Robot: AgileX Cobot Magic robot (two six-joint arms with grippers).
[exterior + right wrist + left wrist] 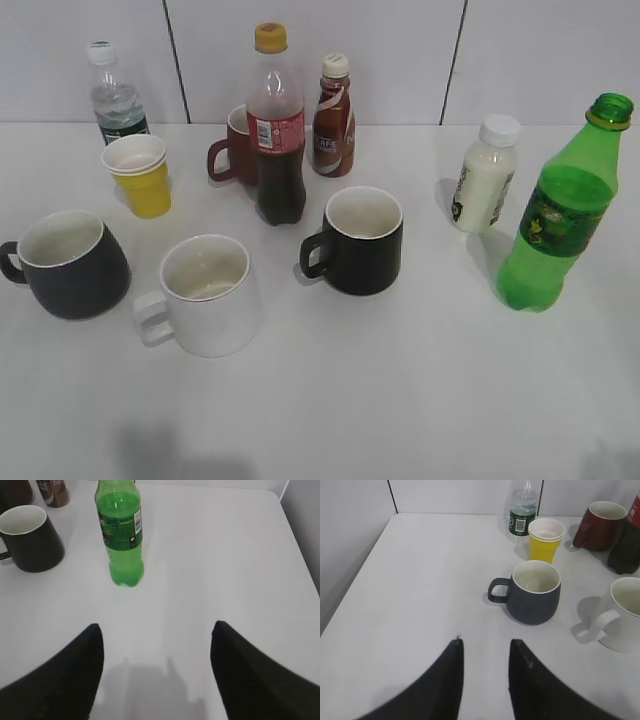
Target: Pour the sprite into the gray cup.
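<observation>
The sprite (560, 215), a tall green bottle with a green cap, stands upright at the right of the table; it also shows in the right wrist view (120, 535). The gray cup (70, 262), a squat dark mug with a cream inside, sits at the left; it also shows in the left wrist view (534, 591). My left gripper (485, 641) is open and empty, well short of the gray cup. My right gripper (156, 625) is wide open and empty, short of the sprite. Neither gripper shows in the exterior view.
A white mug (205, 295), a straight black mug (360, 240), a cola bottle (275, 130), a dark red mug (235, 145), a brown coffee bottle (333, 115), a yellow cup (140, 175), a water bottle (115, 95) and a white milk bottle (487, 172) stand on the white table.
</observation>
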